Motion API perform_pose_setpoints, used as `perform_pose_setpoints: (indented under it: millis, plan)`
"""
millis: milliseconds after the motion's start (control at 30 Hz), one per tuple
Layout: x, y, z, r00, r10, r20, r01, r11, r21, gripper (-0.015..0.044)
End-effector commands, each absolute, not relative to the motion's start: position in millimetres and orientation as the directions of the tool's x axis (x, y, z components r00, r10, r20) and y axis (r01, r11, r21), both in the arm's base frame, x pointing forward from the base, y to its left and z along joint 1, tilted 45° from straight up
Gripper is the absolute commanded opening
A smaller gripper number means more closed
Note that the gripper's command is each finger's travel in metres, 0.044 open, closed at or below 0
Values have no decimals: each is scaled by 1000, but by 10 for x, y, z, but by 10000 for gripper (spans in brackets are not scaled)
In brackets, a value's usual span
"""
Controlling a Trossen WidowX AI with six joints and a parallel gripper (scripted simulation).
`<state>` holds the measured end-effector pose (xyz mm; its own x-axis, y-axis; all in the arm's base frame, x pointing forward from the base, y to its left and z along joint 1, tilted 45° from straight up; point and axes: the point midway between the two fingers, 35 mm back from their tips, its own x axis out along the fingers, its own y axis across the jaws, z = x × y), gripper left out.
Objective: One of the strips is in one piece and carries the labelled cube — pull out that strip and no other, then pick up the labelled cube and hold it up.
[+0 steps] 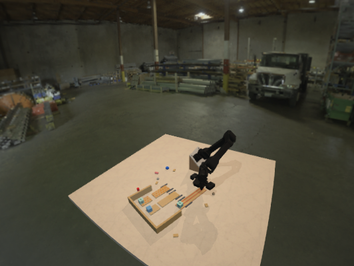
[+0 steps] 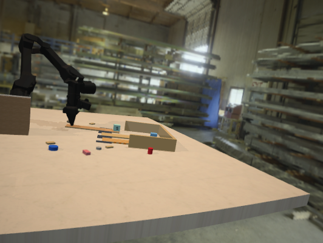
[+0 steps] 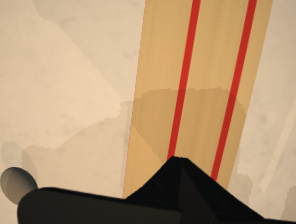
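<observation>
The red-striped strip (image 1: pixel 193 197) (image 2: pixel 88 128) (image 3: pixel 212 60) is in one piece and reaches out from the open side of the walled frame. A teal labelled cube (image 1: pixel 179 204) (image 2: pixel 116 127) sits on its end nearer the frame, by the frame's opening. My gripper (image 1: pixel 201 189) (image 2: pixel 71 124) (image 3: pixel 177 165) is shut with nothing between its fingers, tips down on or just above the strip's outer end. The dotted strip (image 1: pixel 161 191) and the plain strip (image 1: pixel 168 199) each show a gap; their far pieces carry another teal cube (image 1: pixel 141 201) and a blue cube (image 1: pixel 149 209) (image 2: pixel 153 134).
The wooden frame (image 1: pixel 170 223) (image 2: pixel 152 143) walls three sides around the far pieces. Short dark guides (image 1: pixel 189 204) flank the strips. A red cylinder (image 1: pixel 138 189) (image 2: pixel 150 150), blue disc (image 1: pixel 167 167) (image 2: pixel 53 147), pink block (image 1: pixel 156 173) (image 2: pixel 86 152) and grey pebble (image 1: pixel 213 193) (image 3: pixel 19 185) lie around.
</observation>
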<state>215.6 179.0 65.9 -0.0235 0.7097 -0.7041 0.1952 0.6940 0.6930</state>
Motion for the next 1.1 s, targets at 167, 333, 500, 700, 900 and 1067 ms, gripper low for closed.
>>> perform_pose_setpoints:
  millis: [167, 333, 500, 700, 900, 1067]
  plan:
    - [2046, 1828, 618, -60, 709, -703, 198, 698, 688, 0]
    - [2046, 1828, 618, -60, 709, -703, 198, 698, 688, 0]
    - [2046, 1828, 618, -60, 709, -703, 198, 698, 688, 0]
    - [2155, 1778, 668, -25, 709, -705, 195, 695, 692, 0]
    - [2192, 1492, 950, -59, 707, -705, 198, 700, 686, 0]
    - [2204, 1484, 935, -59, 707, -705, 187, 701, 688, 26]
